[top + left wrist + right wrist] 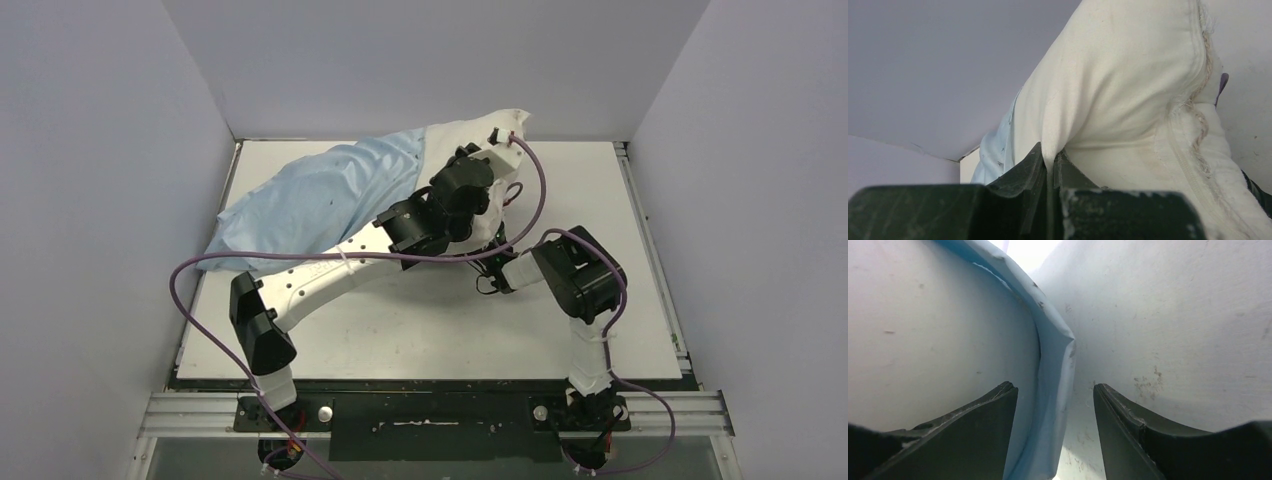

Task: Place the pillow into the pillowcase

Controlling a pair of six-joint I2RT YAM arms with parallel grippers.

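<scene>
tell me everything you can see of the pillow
The pillow is plump and off-white, of slightly fuzzy cloth, with a frayed stitched seam down one side in the left wrist view. It is held up over the table, its left part covered by the light blue pillowcase, its right end bare. The left gripper is shut on a fold of it.

The pillow (1128,75) is plain off-white with frayed cream stitching — the pillowcase (310,195) a pale, unpatterned blue with a few dark specks. The left claw (1049,152) and right claw (1053,387) are scuffed blackish green; the tabletop (450,320) is white, the cable (543,178) purple.
</scene>
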